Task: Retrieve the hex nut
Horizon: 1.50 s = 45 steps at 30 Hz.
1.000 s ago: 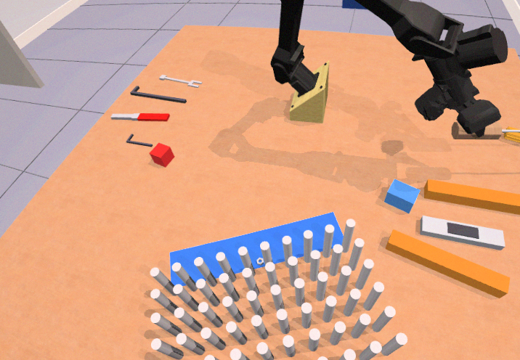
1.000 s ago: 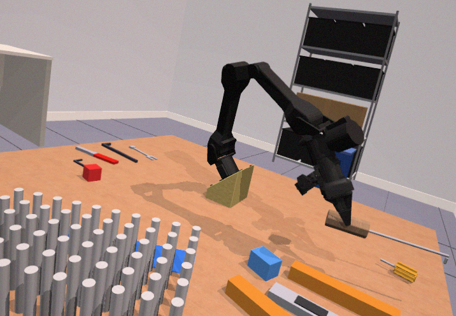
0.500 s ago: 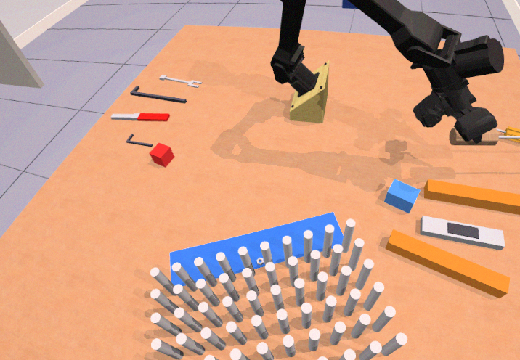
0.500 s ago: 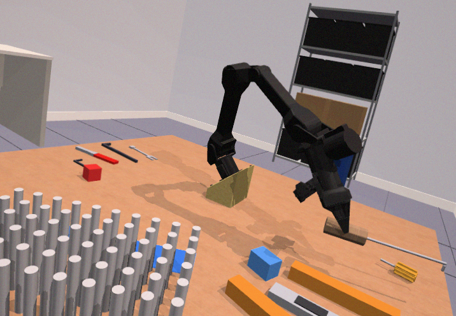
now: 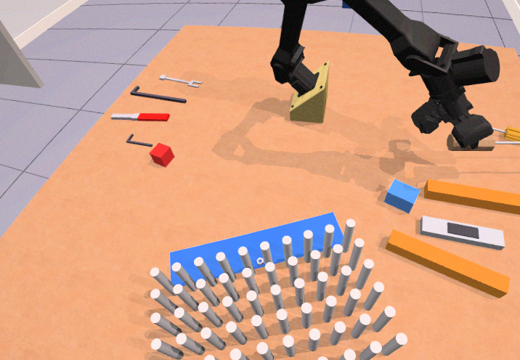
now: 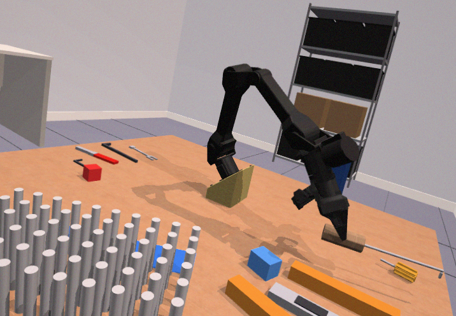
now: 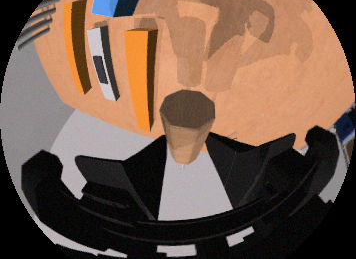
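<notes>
My gripper [image 5: 473, 144] [image 6: 344, 236] [image 7: 186, 137] is shut on the wooden handle [image 5: 453, 142] [image 6: 328, 234] [image 7: 187, 110] of a long hook tool, held above the table at the right, away from the spacers. Its thin rod [image 6: 399, 260] points right and ends in a small bent tip [image 6: 440, 274]. The small hex nut [image 5: 260, 259] lies on the blue taped strip [image 5: 273, 233] [image 6: 178, 260], close to its spacer-side edge, near the first row. The visible metal spacers [image 5: 321, 288] [image 6: 76, 274] stand upright in rows. The nut is hidden in the exterior view.
A yellow-handled screwdriver [image 5: 513, 133] [image 6: 405, 272] lies near the rod. A blue block [image 5: 402, 195] [image 6: 264, 263], two orange bars [image 5: 447, 262] [image 5: 473, 196] and a grey bar [image 5: 490, 236] lie right of the spacers. A red cube [image 5: 161, 154] and several small tools lie at the left.
</notes>
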### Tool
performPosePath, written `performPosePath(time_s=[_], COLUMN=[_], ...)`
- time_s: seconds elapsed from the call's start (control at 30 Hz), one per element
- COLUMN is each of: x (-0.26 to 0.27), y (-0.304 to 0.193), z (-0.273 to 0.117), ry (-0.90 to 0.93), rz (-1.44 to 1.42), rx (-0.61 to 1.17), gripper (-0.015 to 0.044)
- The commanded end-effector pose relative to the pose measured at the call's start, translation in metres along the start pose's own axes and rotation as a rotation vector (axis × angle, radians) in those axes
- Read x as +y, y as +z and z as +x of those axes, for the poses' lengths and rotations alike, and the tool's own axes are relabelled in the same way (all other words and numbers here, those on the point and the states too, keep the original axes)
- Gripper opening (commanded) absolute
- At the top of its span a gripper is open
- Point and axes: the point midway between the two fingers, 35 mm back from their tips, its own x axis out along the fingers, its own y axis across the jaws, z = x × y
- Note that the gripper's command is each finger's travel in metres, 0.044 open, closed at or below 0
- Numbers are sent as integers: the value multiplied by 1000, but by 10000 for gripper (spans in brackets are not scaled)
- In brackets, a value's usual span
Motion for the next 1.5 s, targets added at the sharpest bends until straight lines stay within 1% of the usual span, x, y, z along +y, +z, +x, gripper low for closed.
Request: performPosePath(time_s=[0.0, 1.47], x=[-2, -19], y=[2, 33], z=[4, 40], ry=[0, 0], rz=[-3, -3], rx=[2, 0], gripper=[0, 0])
